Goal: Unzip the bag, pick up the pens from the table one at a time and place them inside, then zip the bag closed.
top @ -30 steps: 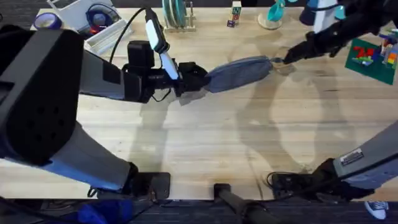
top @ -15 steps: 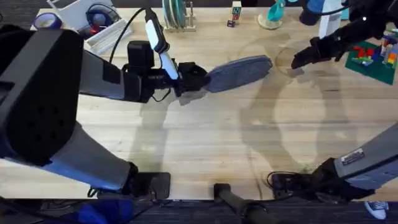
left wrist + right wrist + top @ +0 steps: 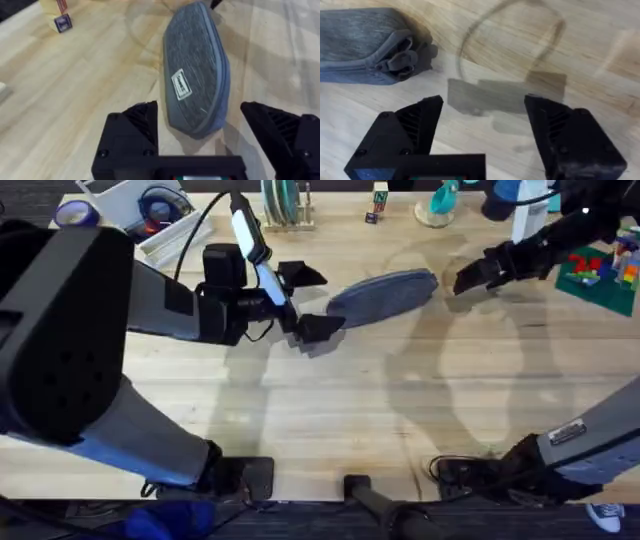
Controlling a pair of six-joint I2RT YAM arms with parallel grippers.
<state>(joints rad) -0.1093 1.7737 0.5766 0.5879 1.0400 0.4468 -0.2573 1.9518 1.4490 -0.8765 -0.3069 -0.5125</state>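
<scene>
The grey-blue bag point(image 3: 388, 293) lies flat on the table point(image 3: 330, 405), slanting toward the back right. My left gripper point(image 3: 333, 301) is open, its fingers standing on either side of the bag's left end point(image 3: 197, 75) without gripping it. To the right of the bag's other end, my right gripper point(image 3: 468, 276) is open and holds nothing. In the right wrist view the bag's zipper pull point(image 3: 400, 60) rests at that end of the bag point(image 3: 360, 45), apart from the open gripper point(image 3: 485, 125). The pens are out of view.
Along the back edge stand a white bin point(image 3: 150, 225), a plate rack point(image 3: 285, 205), small blocks point(image 3: 378, 205) and a teal item on a round base. A green baseplate with bricks point(image 3: 598, 270) lies at the far right.
My left gripper has opened and let go of the bag's left end. My right gripper has left the zipper pull and drawn back to the right.
</scene>
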